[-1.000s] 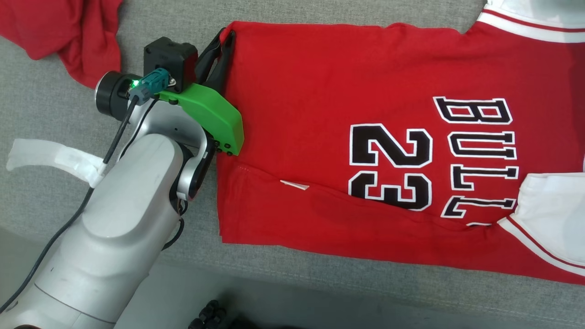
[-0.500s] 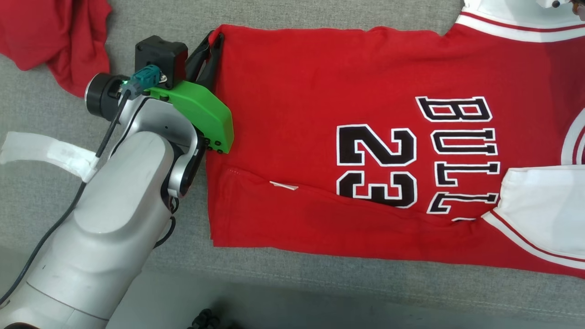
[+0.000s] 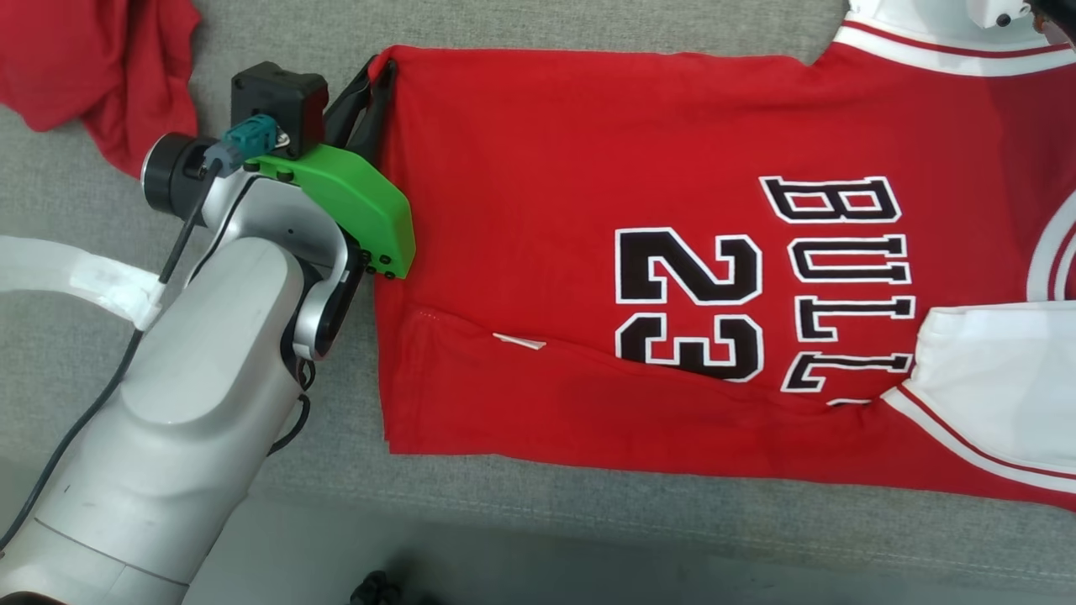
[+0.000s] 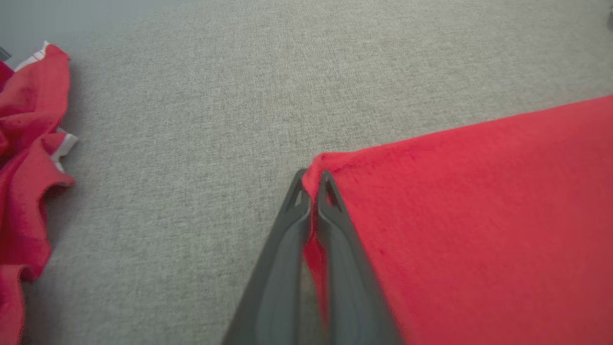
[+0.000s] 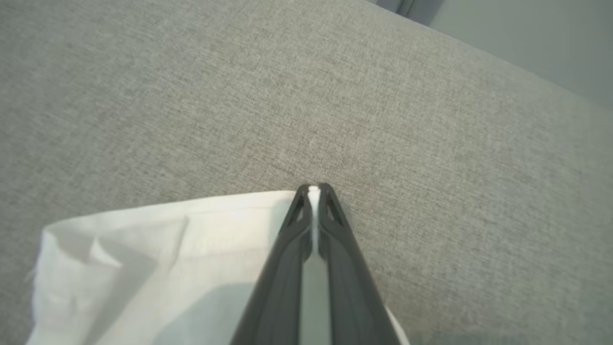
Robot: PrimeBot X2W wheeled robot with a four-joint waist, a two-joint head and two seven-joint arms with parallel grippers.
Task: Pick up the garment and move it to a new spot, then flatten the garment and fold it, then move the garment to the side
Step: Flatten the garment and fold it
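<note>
Both pinch jersey (image 3: 588, 151) — left fingers (image 4: 286, 239) still on red corner, right fingers (image 5: 286, 249) newly closed on white edge.

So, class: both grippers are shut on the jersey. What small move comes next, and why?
Probably lift both together a little: the left gripper pinches a red corner of the jersey, the right gripper its white edge, and it lies flat.

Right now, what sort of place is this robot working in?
Probably a lab or test bench for garment folding, though I can't be sure: a grey fabric-covered surface, a red jersey spread flat on it, and a crumpled red garment beside it.
</note>
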